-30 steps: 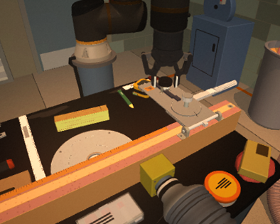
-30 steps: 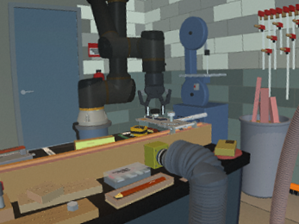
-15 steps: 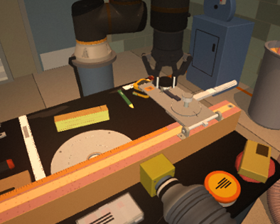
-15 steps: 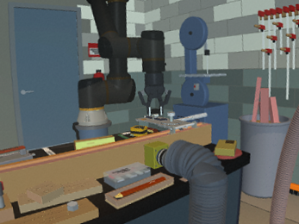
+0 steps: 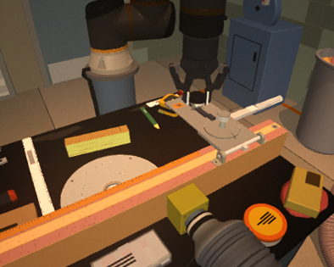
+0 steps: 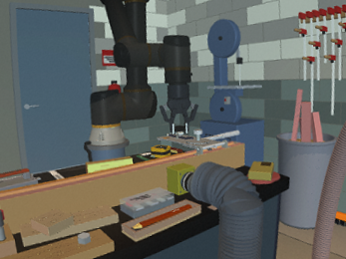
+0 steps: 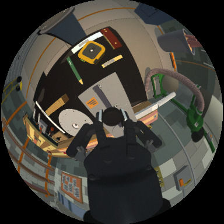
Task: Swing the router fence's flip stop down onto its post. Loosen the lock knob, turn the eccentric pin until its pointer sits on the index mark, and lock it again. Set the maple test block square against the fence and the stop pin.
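My gripper [image 5: 196, 100] points straight down over the far end of the grey flip stop plate [image 5: 216, 126]. The black round lock knob [image 7: 112, 116] is held between its closed fingers. The plate lies level above the table, hinged to the top of the long wooden fence [image 5: 151, 173]. The grey eccentric pin [image 5: 222, 118] stands upright in a dial ring on the plate, nearer the fence. A dark pointer bar [image 5: 205, 112] lies between the knob and the pin. The maple test block [image 5: 97, 140] lies on the black table, to the left of the plate and apart from the fence.
Behind the table stand the arm's base [image 5: 111, 75] and a blue cabinet [image 5: 261, 62]. A yellow tape measure [image 5: 169, 103] and a green pencil [image 5: 150, 117] lie left of the plate. A round insert plate [image 5: 104, 180] sits in the table by the fence. A dust hose [image 5: 235, 251] runs in front.
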`<move>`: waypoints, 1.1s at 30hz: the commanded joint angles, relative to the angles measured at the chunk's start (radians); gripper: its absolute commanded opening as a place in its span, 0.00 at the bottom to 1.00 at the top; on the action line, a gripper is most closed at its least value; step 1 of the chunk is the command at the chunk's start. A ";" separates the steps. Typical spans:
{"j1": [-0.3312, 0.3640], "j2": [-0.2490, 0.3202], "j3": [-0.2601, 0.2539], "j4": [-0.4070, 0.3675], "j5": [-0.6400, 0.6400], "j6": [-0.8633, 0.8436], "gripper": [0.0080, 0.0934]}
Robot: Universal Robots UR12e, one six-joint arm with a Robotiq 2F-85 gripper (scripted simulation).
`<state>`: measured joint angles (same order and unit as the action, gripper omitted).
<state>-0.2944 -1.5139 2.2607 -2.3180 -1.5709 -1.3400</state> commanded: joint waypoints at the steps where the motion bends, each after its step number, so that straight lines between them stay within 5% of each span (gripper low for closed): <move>1: 0.000 0.000 -0.001 -0.001 0.000 0.002 0.00; 17: 0.000 0.000 -0.001 -0.001 0.000 0.213 0.00; 33: 0.000 0.000 -0.001 -0.001 0.000 0.839 0.00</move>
<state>-0.2944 -1.5139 2.2607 -2.3180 -1.5711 -0.4959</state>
